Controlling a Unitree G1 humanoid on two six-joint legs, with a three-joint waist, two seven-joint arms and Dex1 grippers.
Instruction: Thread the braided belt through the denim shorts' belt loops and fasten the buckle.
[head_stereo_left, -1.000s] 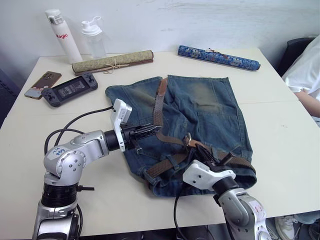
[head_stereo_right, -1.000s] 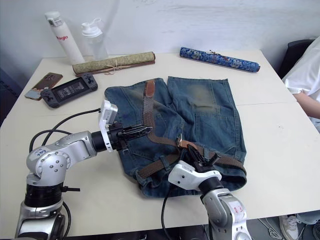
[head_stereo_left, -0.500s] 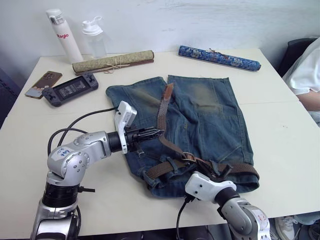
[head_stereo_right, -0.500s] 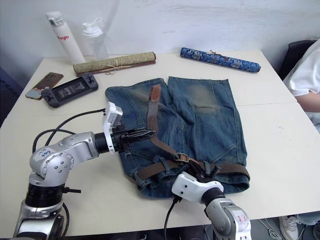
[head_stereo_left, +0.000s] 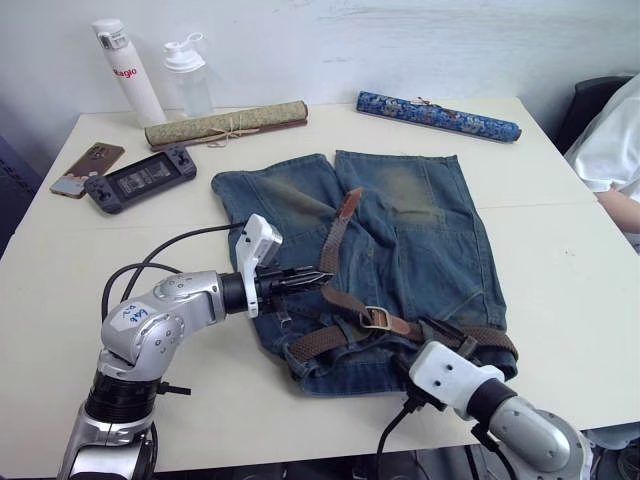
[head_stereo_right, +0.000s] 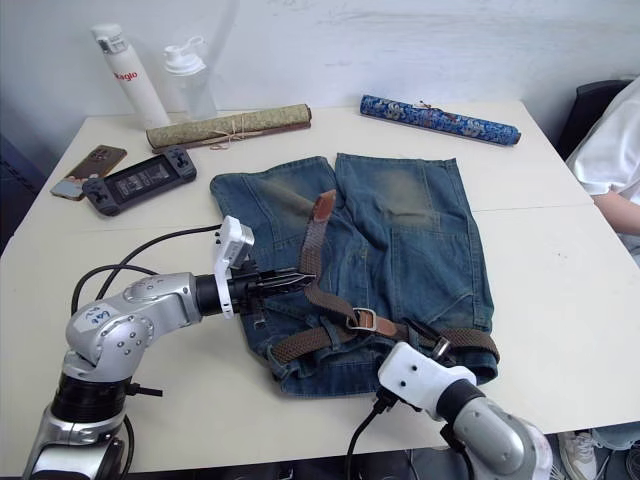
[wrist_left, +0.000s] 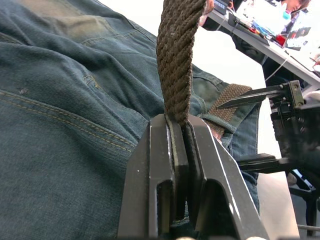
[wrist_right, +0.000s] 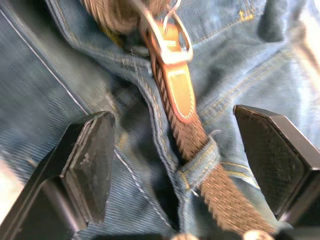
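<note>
Belt (head_stereo_left: 335, 300): strap clamped between the closed fingers of the left gripper (head_stereo_left: 318, 278), tip free beyond them. Buckle (wrist_right: 167, 42): unfastened, ahead of the right gripper (wrist_right: 187, 165), fingers wide, one loop (wrist_right: 200, 160) between them (threaded). Shorts (head_stereo_left: 420, 220): fastening outstanding, by judgement.

Denim shorts (head_stereo_left: 400, 225), faded blue with yellowish worn patches, lie flat at frame centre, legs toward the top, waistband toward the bottom edge. Braided belt (head_stereo_left: 335, 340), olive-brown, runs along the waistband through a belt loop (wrist_right: 200, 162). Silver buckle (head_stereo_left: 376, 318) with tan leather end sits centre-low, unfastened. The belt's free end rises toward upper centre, its brown leather tip (head_stereo_left: 348, 203) in the air above the shorts.
</note>
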